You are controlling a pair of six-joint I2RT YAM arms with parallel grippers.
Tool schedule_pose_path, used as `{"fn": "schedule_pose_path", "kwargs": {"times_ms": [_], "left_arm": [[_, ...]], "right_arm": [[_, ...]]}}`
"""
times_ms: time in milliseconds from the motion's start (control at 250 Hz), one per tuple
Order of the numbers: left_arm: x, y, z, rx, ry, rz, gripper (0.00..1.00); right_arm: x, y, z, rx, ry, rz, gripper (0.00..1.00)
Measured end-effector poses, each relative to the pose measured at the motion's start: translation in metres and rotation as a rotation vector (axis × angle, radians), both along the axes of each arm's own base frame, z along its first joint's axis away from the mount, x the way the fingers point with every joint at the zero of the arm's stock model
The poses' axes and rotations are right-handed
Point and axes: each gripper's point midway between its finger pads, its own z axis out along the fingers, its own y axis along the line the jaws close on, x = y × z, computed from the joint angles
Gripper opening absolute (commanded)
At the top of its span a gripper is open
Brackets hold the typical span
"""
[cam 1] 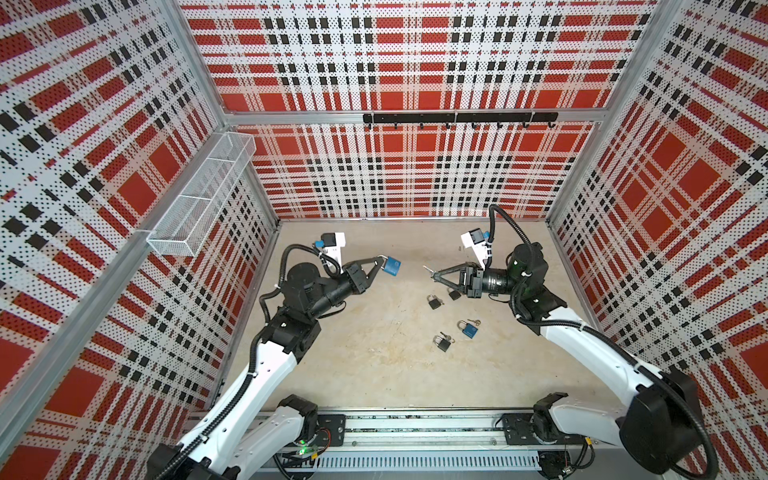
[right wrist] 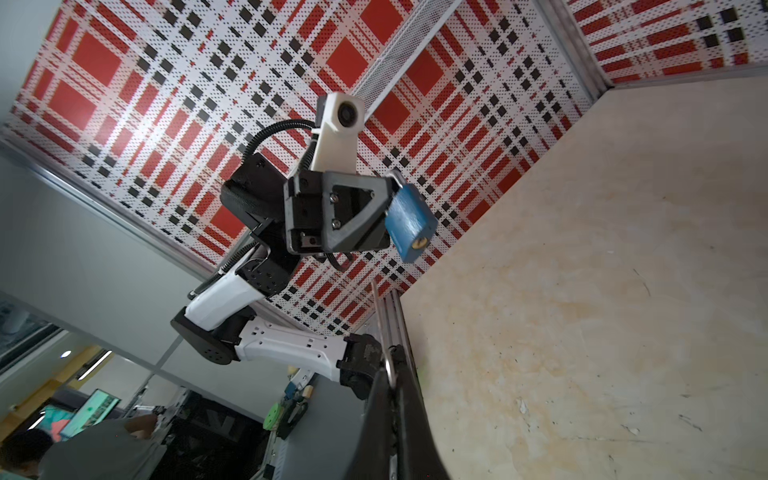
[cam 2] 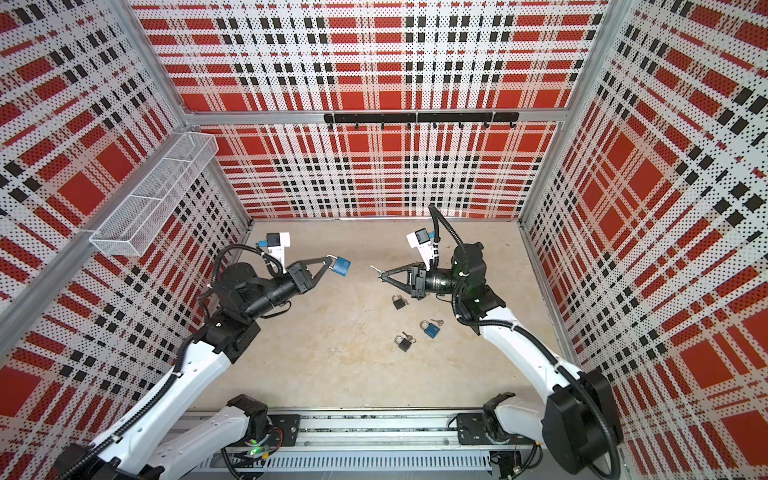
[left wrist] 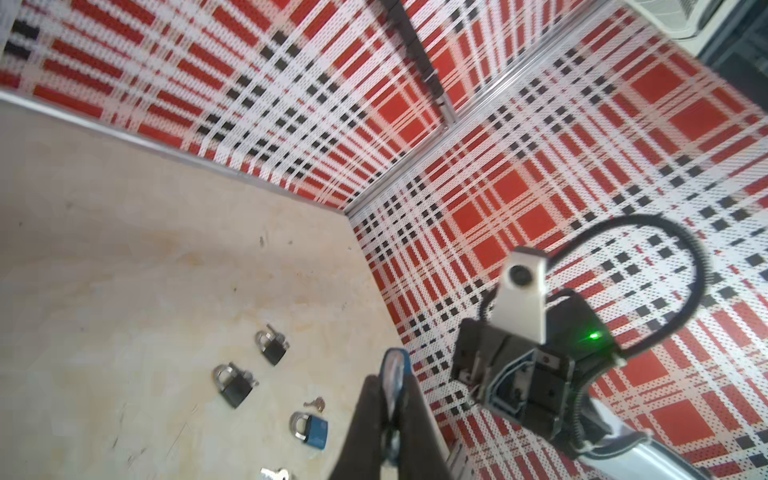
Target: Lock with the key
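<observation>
right wrist view gives the clearest look: the left gripper (right wrist: 388, 193) is clamped on the shackle of the held blue padlock (right wrist: 409, 220). the body hangs in the air with its brass keyway (right wrist: 419, 244) turned toward the other arm. the right gripper (cam 1: 434, 274) is pinched tight on the key (cam 1: 427, 269), whose blade pokes out past the fingertips toward the lock. in both top views the two are well apart, facing each other above the far part of the table (cam 1: 374, 374).

so the step in hand looks like carrying the lock away from the key, with the key already out. the next move calls for lowering the lock to the table with the left arm, then letting it go. the lock hangs only by its shackle, so it may swing on the way down. whether the shackle is seated in the body i cannot tell.

on the table near the right gripper lie black padlocks (cam 1: 434, 301) and a spare blue padlock (cam 1: 468, 329) with a loose key (cam 1: 475, 322) just beside it. none sits between key and lock, so the path through the air looks free.
</observation>
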Motion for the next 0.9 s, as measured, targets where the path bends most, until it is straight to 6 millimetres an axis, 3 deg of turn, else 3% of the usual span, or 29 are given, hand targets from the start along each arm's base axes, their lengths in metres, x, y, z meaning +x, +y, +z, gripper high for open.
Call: {"fn": "schedule_pose_path", "kwargs": {"times_ms": [156,444,708,900], "left_arm": [[-0.011,-0.003,-0.061,0.068,0.130,0.012,0.00],[-0.028,-0.019,-0.145,0.222,0.284,-0.003,0.00],[-0.022,-0.022,-0.205,0.335,0.392,-0.005,0.00],[-0.018,-0.027,-0.232,0.376,0.433,-0.019,0.00]], "right_arm": [[-0.003,-0.007,-0.011,-0.064,-0.005,-0.044,0.00],[0.001,-0.010,-0.027,-0.118,0.031,-0.076,0.00],[0.001,-0.010,-0.033,-0.122,0.047,-0.079,0.00],[0.002,-0.010,-0.037,-0.127,0.058,-0.084,0.00]]}}
